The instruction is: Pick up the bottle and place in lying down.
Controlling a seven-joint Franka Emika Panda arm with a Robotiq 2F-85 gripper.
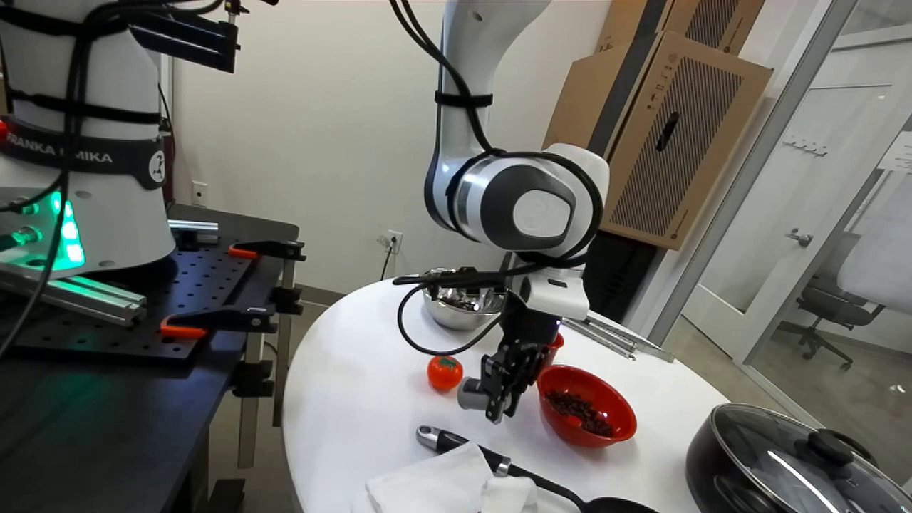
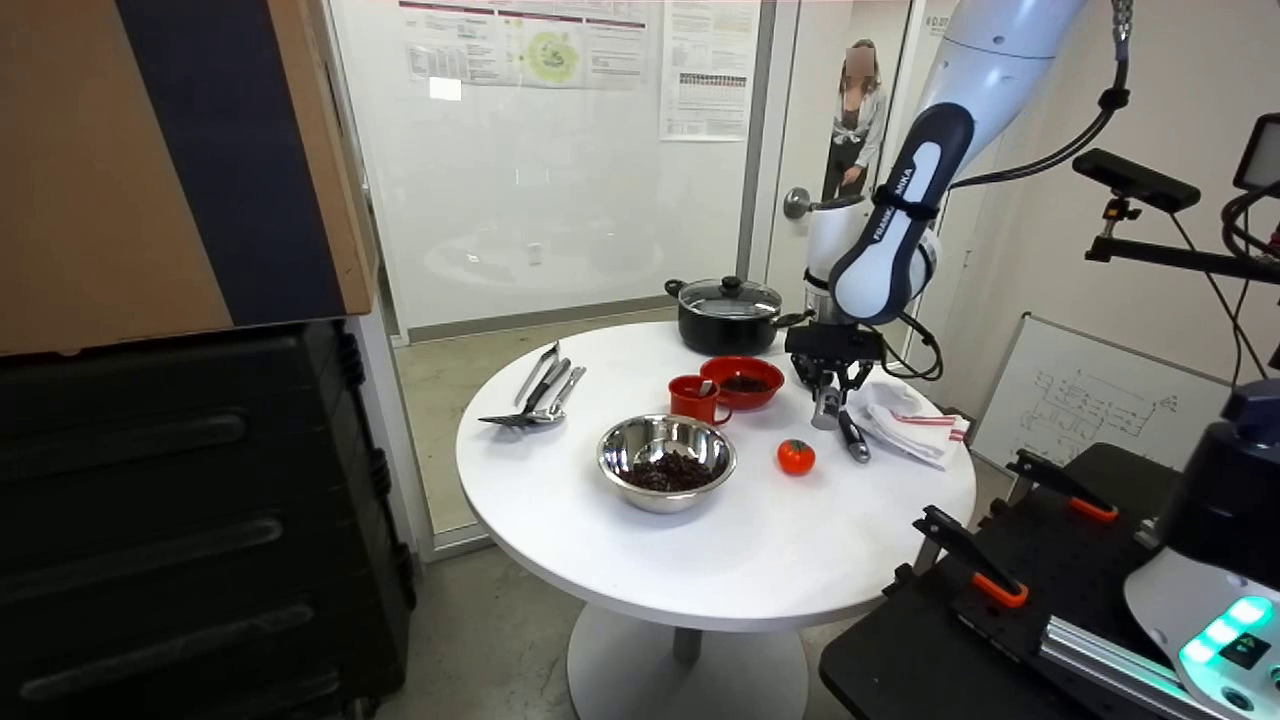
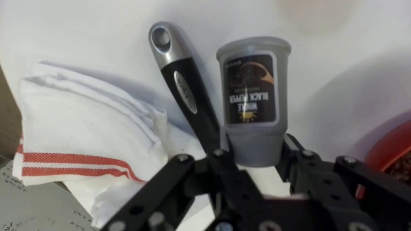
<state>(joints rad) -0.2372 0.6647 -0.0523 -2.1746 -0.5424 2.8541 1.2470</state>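
Note:
A small grey bottle with a dark black-pepper label (image 3: 250,89) is between the fingers of my gripper (image 3: 257,141) in the wrist view. The fingers press on its narrower end, and its label reads upside down. In both exterior views the bottle (image 1: 473,393) (image 2: 826,410) sticks out from the gripper (image 1: 502,399) (image 2: 828,385). It looks tilted and held above the white table (image 1: 342,399). How far above the table it is cannot be told exactly.
A black-handled utensil (image 3: 189,86) and a white towel with red stripes (image 3: 83,128) lie beside the bottle. A tomato (image 2: 796,457), red bowl (image 1: 586,410), red mug (image 2: 692,398), steel bowl (image 2: 667,462) and black pot (image 2: 728,315) stand around on the table.

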